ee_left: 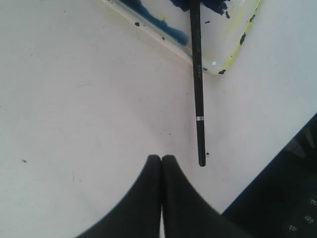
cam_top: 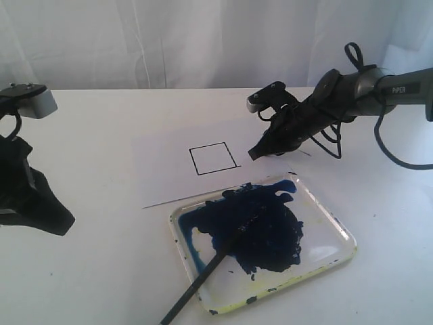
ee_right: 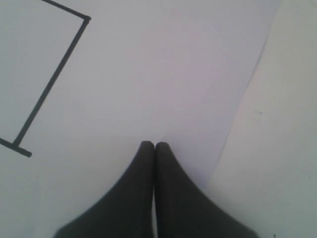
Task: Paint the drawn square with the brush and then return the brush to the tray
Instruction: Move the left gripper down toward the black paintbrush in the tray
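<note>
The drawn square point(cam_top: 212, 158) is a thin black outline with a white inside on the paper sheet point(cam_top: 162, 169); its corner point(ee_right: 49, 84) shows in the right wrist view. The clear tray point(cam_top: 331, 218) holds a big dark blue blob. The black brush point(cam_top: 203, 277) lies with its tip in the blob and its handle point(ee_left: 198, 99) sticking out over the tray's near rim onto the table. My right gripper point(cam_top: 254, 153) hovers shut and empty just right of the square, fingertips point(ee_right: 147, 147) together over the paper. My left gripper point(ee_left: 161, 157) is shut and empty, near the brush's handle end.
The left arm's dark body point(cam_top: 27, 196) sits at the table's left edge. A white curtain point(cam_top: 203, 40) hangs behind the table. Cables point(cam_top: 352, 61) loop around the right arm above the back right of the table.
</note>
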Action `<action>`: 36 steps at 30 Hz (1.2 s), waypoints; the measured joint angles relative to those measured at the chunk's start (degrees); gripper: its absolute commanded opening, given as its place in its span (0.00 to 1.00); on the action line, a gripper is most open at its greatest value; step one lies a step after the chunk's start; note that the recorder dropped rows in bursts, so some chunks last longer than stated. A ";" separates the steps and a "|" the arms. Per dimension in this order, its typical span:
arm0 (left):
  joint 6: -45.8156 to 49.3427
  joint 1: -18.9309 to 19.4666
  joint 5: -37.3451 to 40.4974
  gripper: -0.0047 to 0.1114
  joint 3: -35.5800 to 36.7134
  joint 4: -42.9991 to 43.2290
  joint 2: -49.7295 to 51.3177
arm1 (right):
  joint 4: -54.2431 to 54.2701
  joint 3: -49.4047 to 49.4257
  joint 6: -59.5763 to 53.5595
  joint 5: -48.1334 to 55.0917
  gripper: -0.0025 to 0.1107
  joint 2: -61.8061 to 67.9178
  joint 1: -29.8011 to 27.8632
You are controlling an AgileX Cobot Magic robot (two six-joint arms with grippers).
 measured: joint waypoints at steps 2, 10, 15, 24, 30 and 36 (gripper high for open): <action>0.00 -0.13 0.30 0.05 0.00 -0.87 0.00 | -0.10 0.00 0.00 0.00 0.02 0.00 0.00; 0.00 -6.32 1.20 0.30 0.00 -1.38 0.00 | -0.21 0.00 0.00 0.00 0.02 0.00 0.00; -1.60 -10.27 0.70 0.39 0.00 -0.07 0.00 | -0.21 -0.04 0.00 0.00 0.02 0.00 0.00; -12.57 -15.74 -0.80 0.51 0.00 4.17 0.00 | -0.33 -0.04 0.00 0.00 0.02 0.09 0.00; -26.89 -22.94 -2.69 0.51 0.00 15.90 0.93 | -0.33 -0.04 0.00 0.00 0.02 0.09 0.00; -31.58 -29.36 -8.38 0.51 0.00 18.35 5.77 | -0.33 -0.04 0.00 0.00 0.02 0.09 0.00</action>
